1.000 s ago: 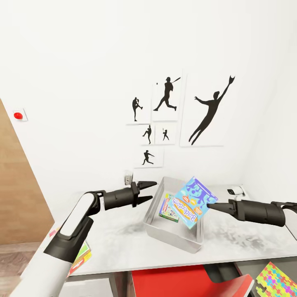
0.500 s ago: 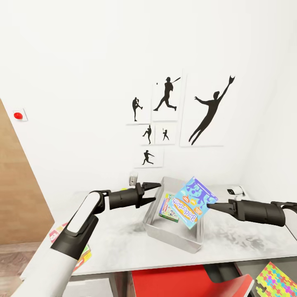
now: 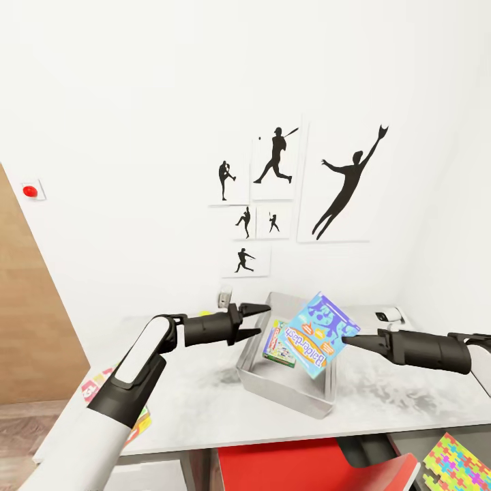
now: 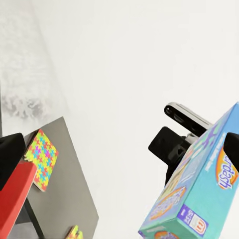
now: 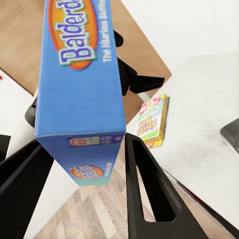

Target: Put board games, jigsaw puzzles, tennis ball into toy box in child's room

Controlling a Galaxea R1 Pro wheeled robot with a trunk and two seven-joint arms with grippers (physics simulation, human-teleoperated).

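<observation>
reaching in from the left, the left gripper [image 3: 251, 321] hangs spread and empty beside the toy box [image 3: 286, 394]; above that tray the blue board game [image 3: 315, 334] stands tilted on edge, pinched at its right by the right gripper [image 3: 346, 337], so the box lies straight below.

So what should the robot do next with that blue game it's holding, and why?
Probably lower it a little and let go. The right gripper holds the blue board game tilted in the air just above the toy box, where another game already sits. The left gripper is open beside the box, holding nothing.
</observation>
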